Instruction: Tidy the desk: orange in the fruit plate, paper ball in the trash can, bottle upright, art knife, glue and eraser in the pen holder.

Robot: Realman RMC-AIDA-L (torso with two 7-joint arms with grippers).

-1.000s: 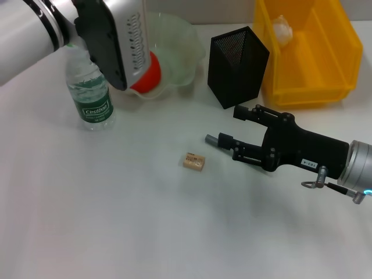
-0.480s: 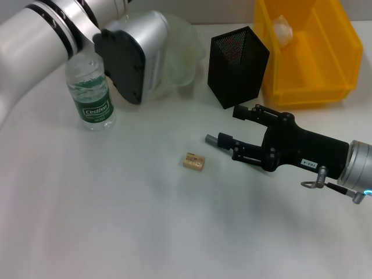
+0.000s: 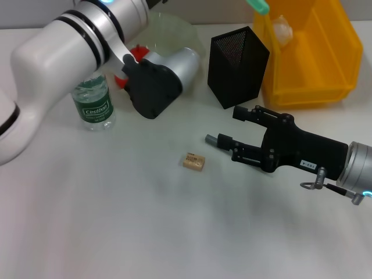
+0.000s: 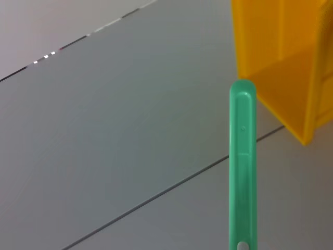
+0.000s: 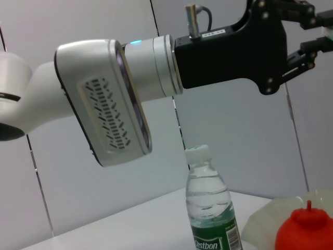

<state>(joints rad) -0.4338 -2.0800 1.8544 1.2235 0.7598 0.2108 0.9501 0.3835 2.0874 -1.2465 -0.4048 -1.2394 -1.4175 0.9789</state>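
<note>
On your white tabletop [image 3: 116, 221] the bottle [image 3: 93, 103] stands, the orange [image 3: 137, 52] sits in the bowl [image 3: 174, 32], the eraser [image 3: 193, 162] lies loose, your left claw [image 5: 315, 28] has just swung the clamped green knife [image 3: 257, 6] up near the pen holder [image 3: 238, 64], ready to drop it in, and the right claw [image 3: 222, 124] waits open and empty.

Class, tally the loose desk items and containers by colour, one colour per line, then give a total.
Yellow: 1, trash can
Black: 1, pen holder
Green: 2, fruit plate, art knife
Red-orange: 1, orange
White: 1, paper ball
Clear: 1, bottle
Tan: 1, eraser
Grey: 1, stick
Total: 9
</note>
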